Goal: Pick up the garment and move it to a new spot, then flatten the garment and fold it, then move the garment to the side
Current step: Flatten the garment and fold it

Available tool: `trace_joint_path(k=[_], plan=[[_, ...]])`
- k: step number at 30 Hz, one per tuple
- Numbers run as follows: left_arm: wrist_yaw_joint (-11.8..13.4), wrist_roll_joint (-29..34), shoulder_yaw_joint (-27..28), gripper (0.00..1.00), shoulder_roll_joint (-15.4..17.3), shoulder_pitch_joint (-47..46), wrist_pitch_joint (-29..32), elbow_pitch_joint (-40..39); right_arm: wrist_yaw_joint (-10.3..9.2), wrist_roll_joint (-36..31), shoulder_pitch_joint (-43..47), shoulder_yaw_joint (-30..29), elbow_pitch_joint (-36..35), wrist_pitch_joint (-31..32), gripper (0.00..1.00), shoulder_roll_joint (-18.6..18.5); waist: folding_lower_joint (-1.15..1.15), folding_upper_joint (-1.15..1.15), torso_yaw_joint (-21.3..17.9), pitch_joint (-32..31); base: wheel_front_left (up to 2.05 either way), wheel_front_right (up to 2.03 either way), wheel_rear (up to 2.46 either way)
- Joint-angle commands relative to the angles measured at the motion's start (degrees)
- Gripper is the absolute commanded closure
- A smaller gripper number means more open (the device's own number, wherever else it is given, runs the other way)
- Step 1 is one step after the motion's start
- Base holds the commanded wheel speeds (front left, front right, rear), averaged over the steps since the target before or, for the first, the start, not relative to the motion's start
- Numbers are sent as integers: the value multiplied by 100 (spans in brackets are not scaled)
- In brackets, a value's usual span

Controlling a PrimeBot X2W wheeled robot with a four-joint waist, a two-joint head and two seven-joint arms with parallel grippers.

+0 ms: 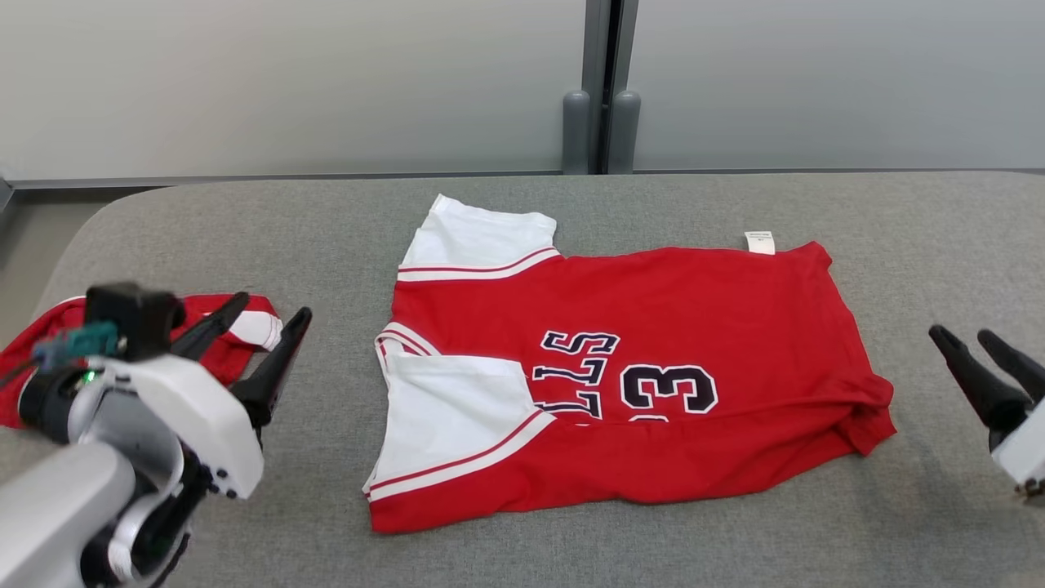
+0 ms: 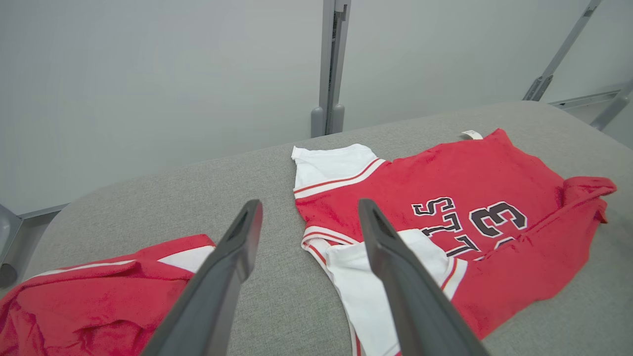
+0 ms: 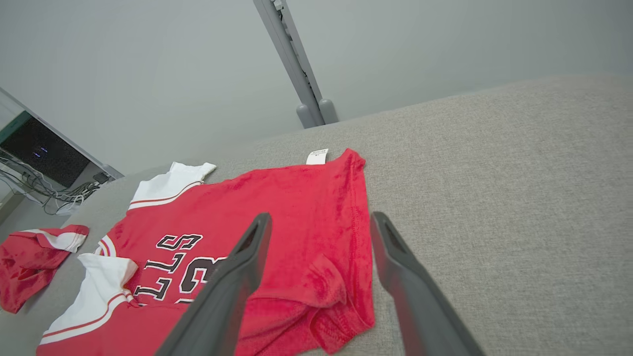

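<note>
Grey desk (image 1: pixel 939 245) carried red garment (image 1: pixel 694 327) flat, near edge folded over; fold unfinished, move aside pending, I judged. Both my jaws gaped empty.

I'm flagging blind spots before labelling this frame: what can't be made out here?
Lettering on the jersey, head view: folded white sleeve covers some letters.
Print on the tag, head view: too small to read.
Second red garment, head view: left gripper hides part.
Right gripper, head view: cut off by the right edge.
</note>
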Motion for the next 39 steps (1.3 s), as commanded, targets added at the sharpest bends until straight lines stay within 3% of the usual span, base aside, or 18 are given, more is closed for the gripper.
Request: trace_joint_path(k=[1,6,12,18,27,39], plan=[[249,44,89,0,21,269,-355,-107,9,-112,234,-109,-24,-167,0,64,0,0,7,10,0,0,0],[964,182,203,0,-91,1114,-1295,-345,9,-564,740,-474,129,-609,0,370,0,0,-35,48,0,0,0],[1307,304,743,0,-624,2105,-1563,-349,9,-1032,1122,-728,413,-792,0,858,0,0,-33,94,0,0,0],[988,634,941,0,-1144,2527,-1568,47,9,-1441,952,-710,805,-631,0,1229,0,0,13,170,0,0,0],[567,538,798,0,-1449,2296,-1421,695,9,-2199,478,-529,1369,-307,0,1420,0,0,137,215,0,0,0],[187,431,631,0,-1789,2104,-1261,1306,9,-2778,264,-244,1497,194,0,1513,0,0,131,293,0,0,0]])
